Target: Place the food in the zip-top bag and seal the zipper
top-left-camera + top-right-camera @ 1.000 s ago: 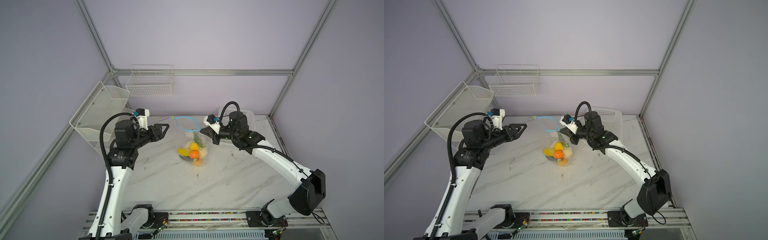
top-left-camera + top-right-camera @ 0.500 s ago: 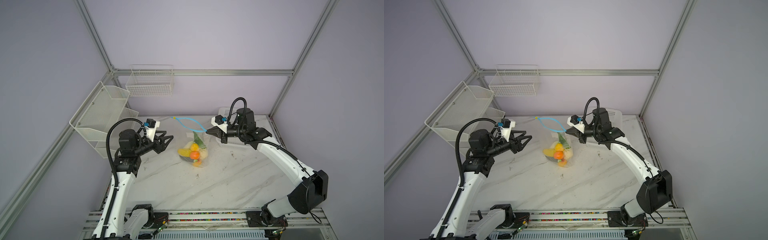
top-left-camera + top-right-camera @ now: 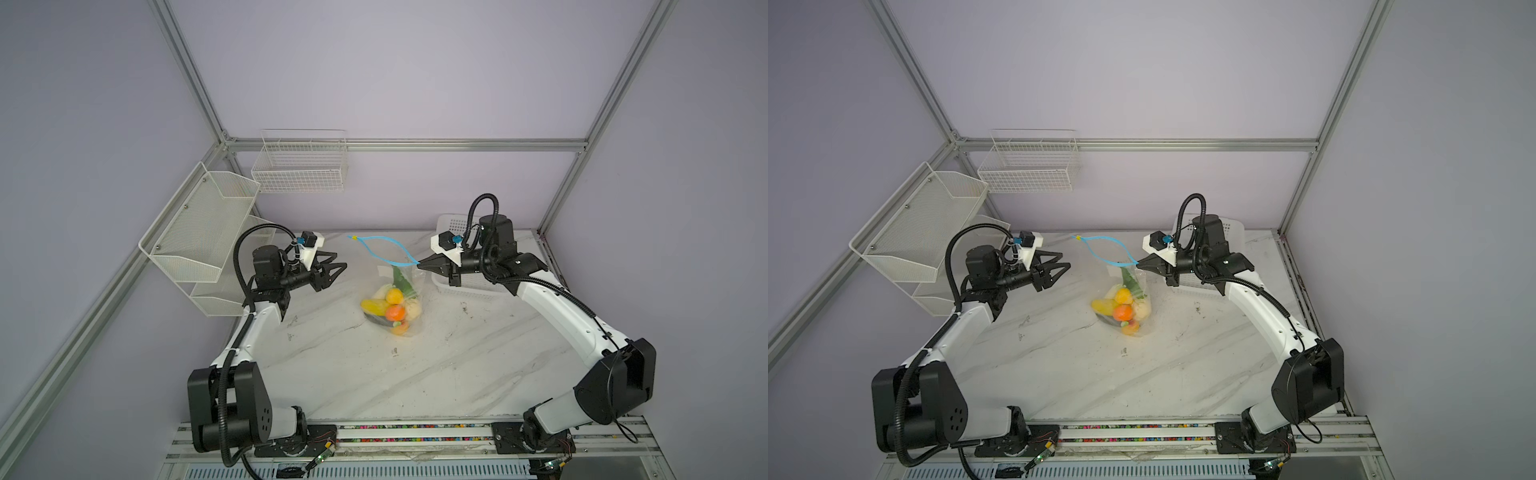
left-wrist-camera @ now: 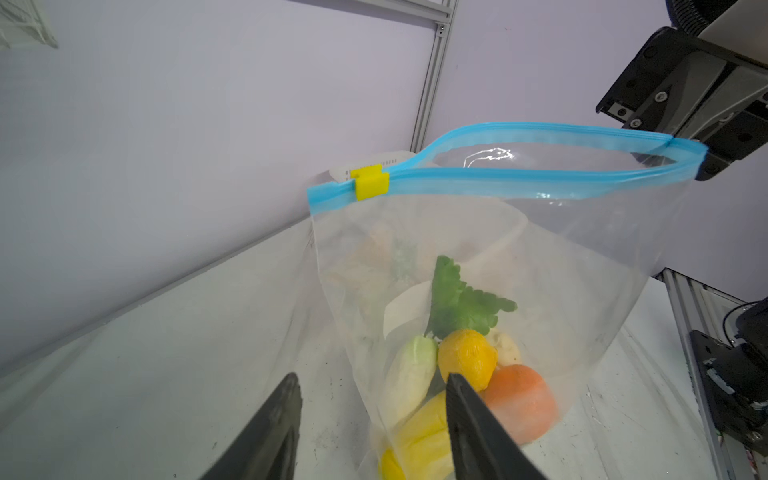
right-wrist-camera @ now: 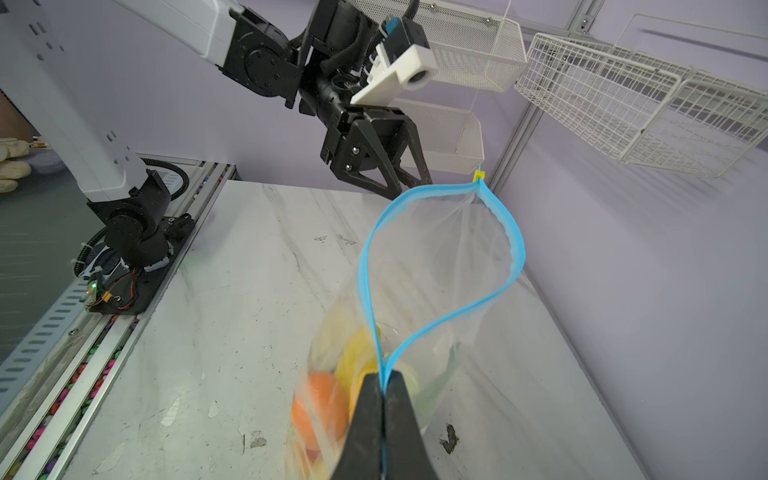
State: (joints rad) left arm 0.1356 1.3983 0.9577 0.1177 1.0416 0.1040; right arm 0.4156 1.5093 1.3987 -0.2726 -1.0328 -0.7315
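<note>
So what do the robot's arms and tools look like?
The left arm and right arm are white with black joints. A ribbed black cable loops over each wrist. The left tool and right tool are black, pointy triangles, each with a white camera box.

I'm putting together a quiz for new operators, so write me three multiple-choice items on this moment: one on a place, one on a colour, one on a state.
1. Where is the food?
A. in a wall basket
B. loose on the table
C. inside the zip-top bag

2. What colour is the slider on the zipper?
A. yellow
B. red
C. black

3. How is the right gripper?
A. open over the table
B. shut on the zipper's end
C. shut on an orange piece

Answers:
1 C, the pieces sit heaped at the bag's bottom.
2 A, it shows yellow against the blue strip in the left wrist view.
3 B, its jaws are pinched on the blue strip in the right wrist view.
</note>
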